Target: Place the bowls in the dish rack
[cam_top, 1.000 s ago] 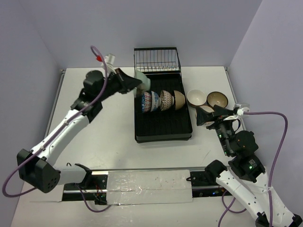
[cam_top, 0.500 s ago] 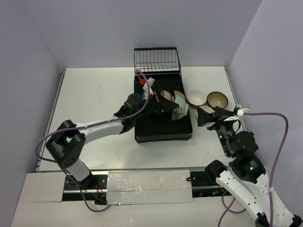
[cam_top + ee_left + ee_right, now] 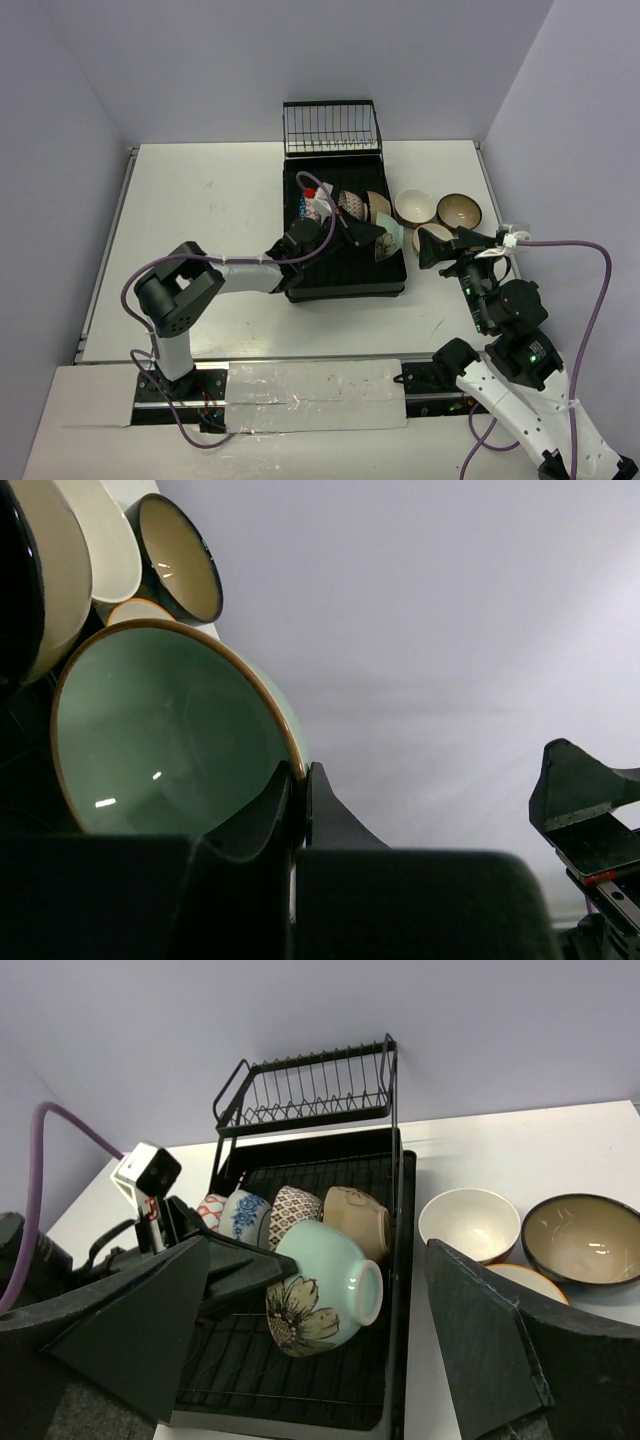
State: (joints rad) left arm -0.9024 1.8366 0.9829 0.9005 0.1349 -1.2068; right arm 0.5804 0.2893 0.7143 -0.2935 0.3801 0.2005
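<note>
My left gripper (image 3: 368, 235) is shut on the rim of a pale green bowl (image 3: 388, 241) with a flower pattern, held on its side over the right part of the dish rack (image 3: 345, 275). The bowl shows in the left wrist view (image 3: 160, 730) and the right wrist view (image 3: 322, 1285). Several bowls (image 3: 350, 205) stand on edge in a row in the rack (image 3: 290, 1215). Three bowls sit on the table right of the rack: cream (image 3: 414, 207), dark-rimmed tan (image 3: 459, 211), and one partly hidden (image 3: 432, 238). My right gripper (image 3: 455, 243) is open and empty beside them.
The rack's upright wire basket (image 3: 331, 127) stands at its far end. Walls close in the table at the back and both sides. The left arm reaches across the rack's near left corner (image 3: 295, 290).
My left arm has swung from the rack's far left down over its middle, carrying the pale green bowl to the right side of the row. The right arm has barely moved.
</note>
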